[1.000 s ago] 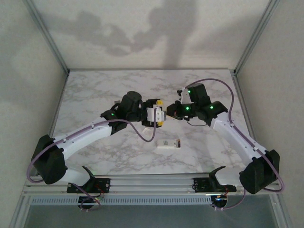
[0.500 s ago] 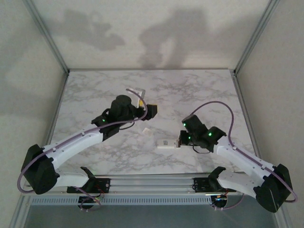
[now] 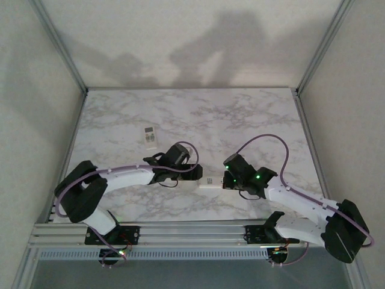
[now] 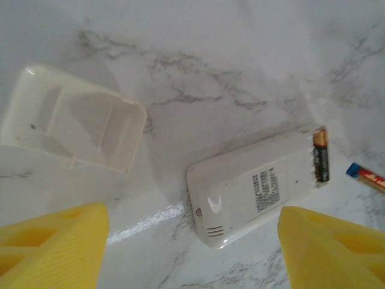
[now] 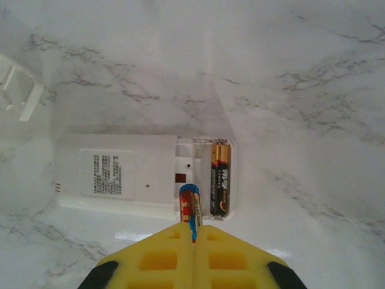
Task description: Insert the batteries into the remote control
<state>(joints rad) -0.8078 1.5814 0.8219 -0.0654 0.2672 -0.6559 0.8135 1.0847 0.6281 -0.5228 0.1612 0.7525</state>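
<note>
Right gripper (image 5: 193,233) pinches a slim red-and-blue battery (image 5: 189,208) over the small white plastic remote control (image 5: 114,174).
Its yellow fingers (image 5: 156,256) close tight on that battery. The remote lies face down on the marble table (image 5: 289,72), one dark battery (image 5: 220,188) seated. Left gripper (image 4: 192,241) gapes wide, holding nothing.

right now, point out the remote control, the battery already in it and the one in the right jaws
remote control (image 5: 147,174): right wrist view, middle of its white back
seated battery (image 5: 220,179): right wrist view, middle of its dark body
held battery (image 5: 190,208): right wrist view, midway along its exposed end
</note>
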